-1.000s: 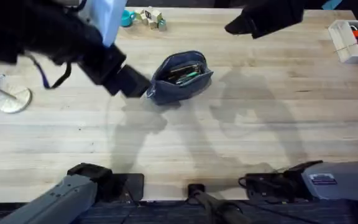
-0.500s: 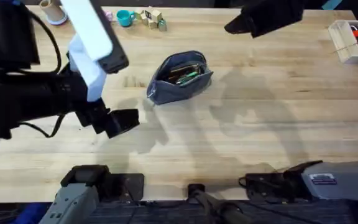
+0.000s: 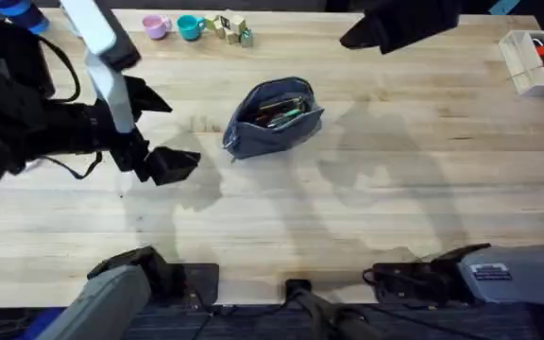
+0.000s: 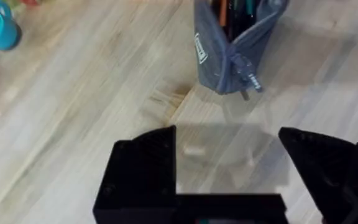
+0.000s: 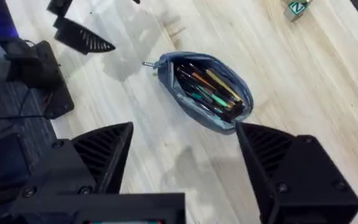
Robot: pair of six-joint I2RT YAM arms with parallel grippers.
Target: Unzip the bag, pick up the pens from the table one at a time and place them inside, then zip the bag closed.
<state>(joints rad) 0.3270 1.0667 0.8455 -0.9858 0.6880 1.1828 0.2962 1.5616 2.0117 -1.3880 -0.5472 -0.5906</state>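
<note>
My left gripper (image 4: 229,171) hangs empty with its fingers spread apart, low over the table (image 3: 366,227). Just ahead of it stands the bag (image 4: 232,46), mouth gaping, pens (image 5: 207,87) inside, so only zipping looks left. My right gripper (image 5: 185,162) is likewise spread wide and empty, high above the bag.

The black two-finger left gripper (image 3: 163,132) hangs at the overhead frame's left, fingers spread wide. The black right gripper (image 3: 366,36) sits at upper right, fingers parted.
</note>
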